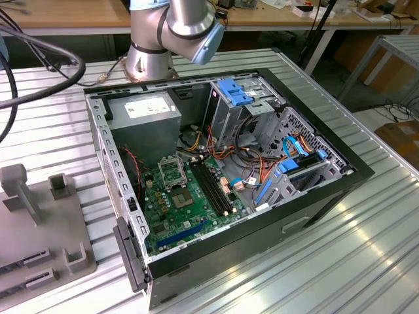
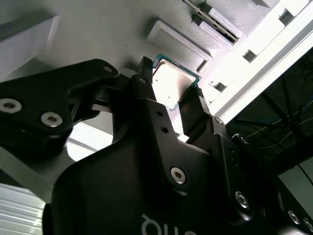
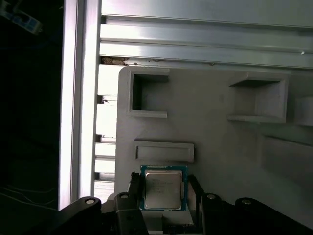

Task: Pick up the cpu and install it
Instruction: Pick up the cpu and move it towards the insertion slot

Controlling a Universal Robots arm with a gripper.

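In the second wrist view, my gripper [image 2: 171,87] is clamped on the cpu [image 2: 172,83] by 2 edges, over the grey fixture tray [image 2: 98,29].

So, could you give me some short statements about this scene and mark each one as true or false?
1. The cpu sits between the jaws of the gripper. True.
2. The cpu is already installed on the green board. False: it is at the gripper, over the grey tray.
3. The computer case is open and its inside shows. True.
4. The grey tray lies inside the computer case. False: it lies on the slatted table, outside the case, at the exterior view's left.
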